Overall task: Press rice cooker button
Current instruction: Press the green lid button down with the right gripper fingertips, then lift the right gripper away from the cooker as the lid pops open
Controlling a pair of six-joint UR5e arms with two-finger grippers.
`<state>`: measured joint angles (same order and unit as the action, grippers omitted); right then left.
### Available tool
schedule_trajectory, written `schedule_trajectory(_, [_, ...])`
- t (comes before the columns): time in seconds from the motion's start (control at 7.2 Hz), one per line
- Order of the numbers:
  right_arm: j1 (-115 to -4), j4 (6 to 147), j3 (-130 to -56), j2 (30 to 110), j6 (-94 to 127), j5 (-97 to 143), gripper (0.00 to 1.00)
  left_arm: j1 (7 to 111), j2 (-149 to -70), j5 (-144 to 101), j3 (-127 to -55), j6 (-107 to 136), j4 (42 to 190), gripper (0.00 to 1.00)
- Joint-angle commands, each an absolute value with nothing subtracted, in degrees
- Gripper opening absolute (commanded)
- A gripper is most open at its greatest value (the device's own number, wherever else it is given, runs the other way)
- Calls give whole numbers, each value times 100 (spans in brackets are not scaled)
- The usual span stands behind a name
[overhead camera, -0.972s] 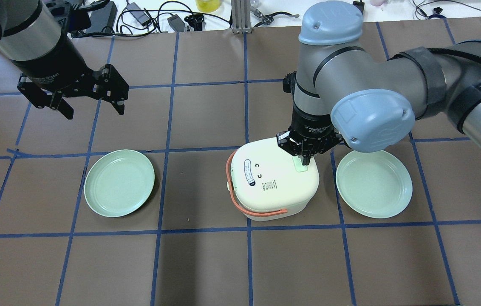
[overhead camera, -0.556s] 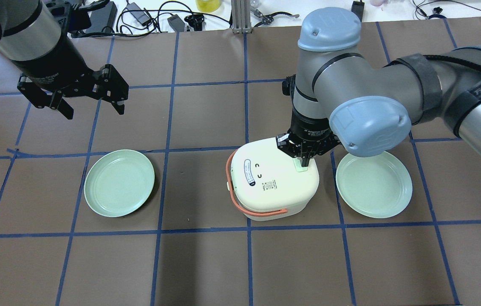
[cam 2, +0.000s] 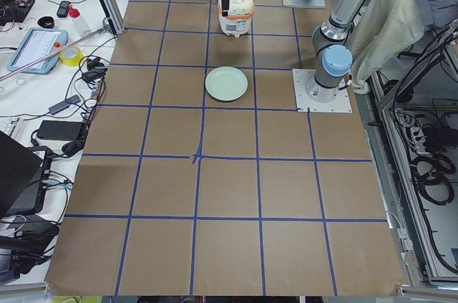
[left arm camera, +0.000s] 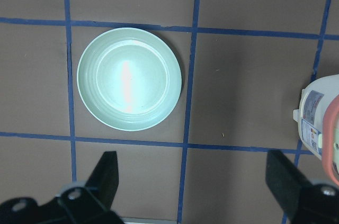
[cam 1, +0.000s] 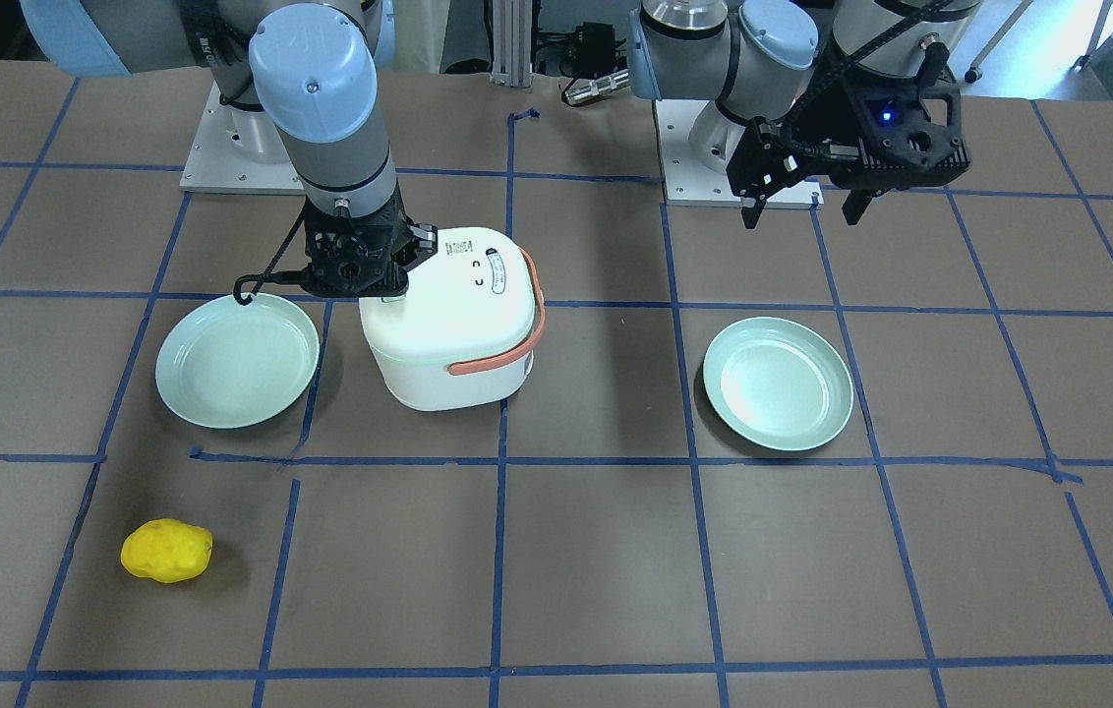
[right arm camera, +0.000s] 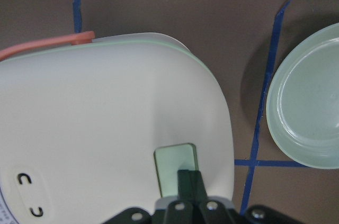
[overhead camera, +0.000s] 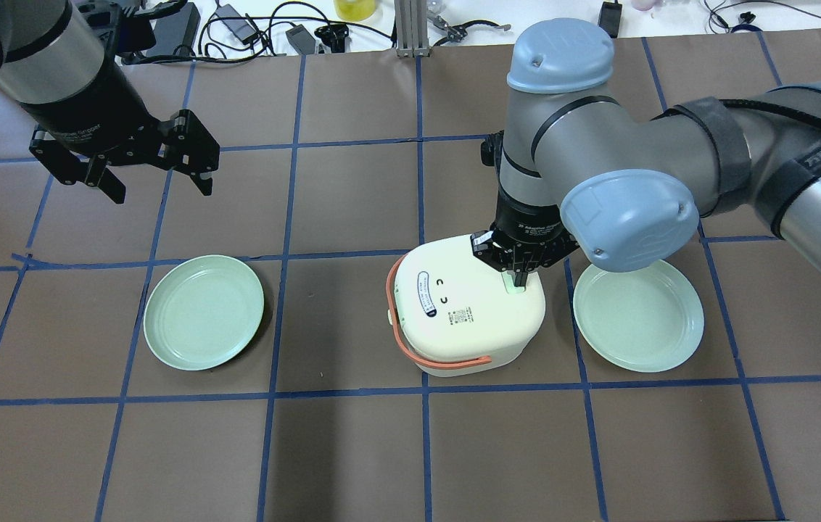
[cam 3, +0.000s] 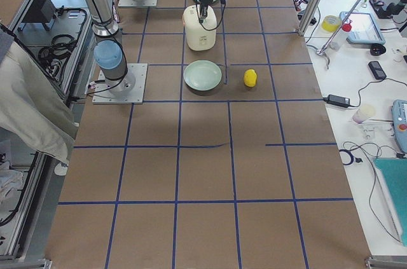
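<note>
The rice cooker (overhead camera: 465,312) stood with its lid down toward the robot's right end of the table, about midway between the robot's edge and the operators' edge, its orange handle (overhead camera: 410,341) lying low round the body. The right gripper (overhead camera: 519,278) pointed straight down over the lid with its fingers clenched together on nothing. In the right wrist view their joined tips (right arm camera: 189,177) sat on the lower part of the pale green button (right arm camera: 175,167) at the lid's rim, on the side toward the table's right end.

The reach and the lining-up looked done and the press itself seemed under way. The pictures did not show whether the button had gone down far enough to latch. That, and lifting the arm clear, appeared to be what was left.

The left gripper (overhead camera: 160,187) hung released and empty, jaws wide, above the table's left half, with a green plate (left arm camera: 129,78) below it. A second green plate (overhead camera: 639,313) lay just beside the cooker toward the right end. A yellow lump (cam 1: 166,551) sat apart, nearer the operators' edge
</note>
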<state>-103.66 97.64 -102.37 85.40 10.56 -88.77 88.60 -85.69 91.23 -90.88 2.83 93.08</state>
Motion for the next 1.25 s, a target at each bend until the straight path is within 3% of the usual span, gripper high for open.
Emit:
schedule_trajectory(0.0, [-10388, 9765, -10257, 8534, 1055, -8868, 5, 8859, -8569, 9123, -9088, 281, 9308, 100])
schedule_trajectory(0.28, [-10397, 9765, -10266, 8534, 1063, -8868, 6, 8859, -8569, 9123, -9088, 281, 9308, 100])
schedule_trajectory(0.42, [-10397, 9765, -10196, 8543, 1081, -8938, 67, 8859, -8569, 9123, -9088, 281, 9308, 100])
schedule_trajectory(0.56, [-10389, 9765, -10108, 8586, 1055, -8991, 100, 8859, -8569, 9123, -9088, 281, 9308, 100])
schedule_trajectory(1.11, [-9636, 9204, -8714, 8569, 967, -8956, 100, 8859, -8569, 9123, -9088, 281, 9308, 100])
